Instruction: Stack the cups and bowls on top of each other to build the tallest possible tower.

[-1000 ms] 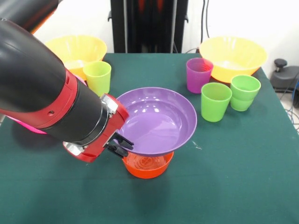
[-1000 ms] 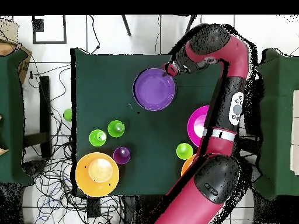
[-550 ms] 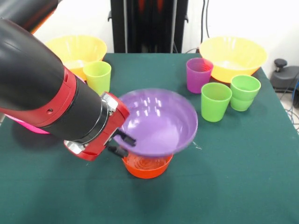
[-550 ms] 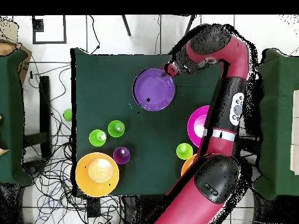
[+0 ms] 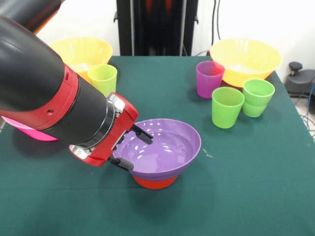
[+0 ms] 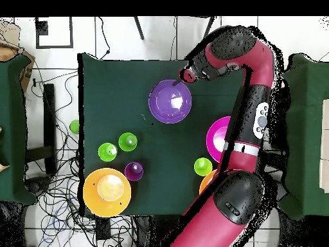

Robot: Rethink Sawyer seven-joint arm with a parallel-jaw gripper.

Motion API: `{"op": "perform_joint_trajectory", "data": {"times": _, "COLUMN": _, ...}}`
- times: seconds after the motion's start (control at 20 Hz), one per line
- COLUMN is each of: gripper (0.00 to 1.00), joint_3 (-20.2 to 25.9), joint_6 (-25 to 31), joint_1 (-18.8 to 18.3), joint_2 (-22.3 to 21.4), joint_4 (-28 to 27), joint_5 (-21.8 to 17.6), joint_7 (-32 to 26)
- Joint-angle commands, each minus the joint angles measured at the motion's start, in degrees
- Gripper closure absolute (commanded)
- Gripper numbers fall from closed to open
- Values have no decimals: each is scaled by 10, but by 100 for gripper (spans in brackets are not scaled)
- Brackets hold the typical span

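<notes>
While the purple bowl sits nested on the small orange bowl near the middle of the green worktop, the fingers straddle its rim on the arm's side, one black finger inside the bowl and one below the rim outside; they are open and have let go of the rim. Only the orange bowl's base shows beneath the purple one. From above, the gripper sits at the purple bowl's edge. Well apart from this pile, a yellow-green cup stands upright just in front of a big orange-yellow bowl, and a pink bowl peeks out from behind the arm. Across the worktop, a purple cup stands beside the second orange-yellow bowl, with two green cups close together just in front of them, the farther one looking like two cups nested.
</notes>
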Motion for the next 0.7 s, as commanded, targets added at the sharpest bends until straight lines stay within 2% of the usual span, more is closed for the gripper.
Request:
{"op": "perform_joint_trajectory", "data": {"times": 0.05, "gripper": 0, "joint_3": -51, "joint_6": -29, "joint_1": 17, "joint_2": 17, "joint_4": 14, "joint_5": -16, "joint_7": -164}}
{"op": "perform_joint_trajectory", "data": {"times": 0.5, "gripper": 0, "joint_3": -45, "joint_6": -13, "joint_1": 25, "joint_2": 20, "joint_4": -3, "joint_5": -21, "joint_7": -165}}
{"op": "perform_joint_trajectory", "data": {"times": 0.6, "gripper": 0, "joint_3": -41, "joint_6": 13, "joint_1": 31, "joint_2": 10, "joint_4": -16, "joint_5": -33, "joint_7": -169}}
{"op": "perform_joint_trajectory", "data": {"times": 0.7, "gripper": 0, "joint_3": -50, "joint_6": 26, "joint_1": 28, "joint_2": -15, "joint_4": -4, "joint_5": -30, "joint_7": -158}}
